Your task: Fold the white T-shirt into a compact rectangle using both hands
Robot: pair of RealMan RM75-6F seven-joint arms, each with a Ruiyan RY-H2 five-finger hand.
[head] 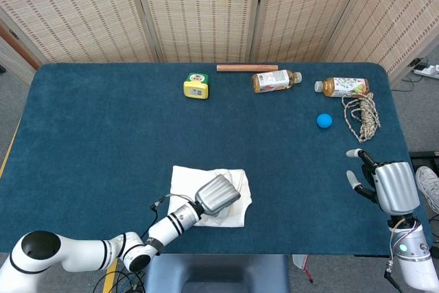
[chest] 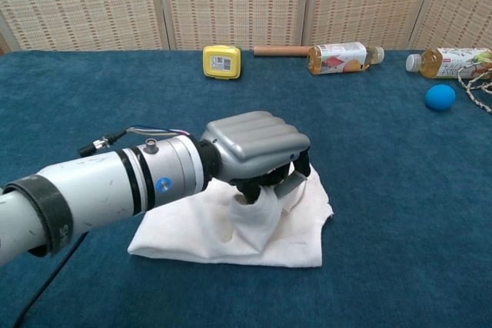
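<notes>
The white T-shirt (head: 188, 182) (chest: 184, 228) lies partly folded near the table's front edge. My left hand (head: 217, 195) (chest: 257, 147) is over its right part, fingers curled down and pinching a raised fold of the cloth (chest: 257, 209). Its forearm crosses the shirt's back-left part in the chest view. My right hand (head: 384, 184) hovers at the table's right front corner, away from the shirt, fingers apart and holding nothing. It does not show in the chest view.
Along the far edge lie a yellow tape measure (head: 196, 86), a wooden stick (head: 247, 68) and two drink bottles (head: 276, 79) (head: 343, 86). A blue ball (head: 324, 120) and a coil of rope (head: 363, 116) sit at the right.
</notes>
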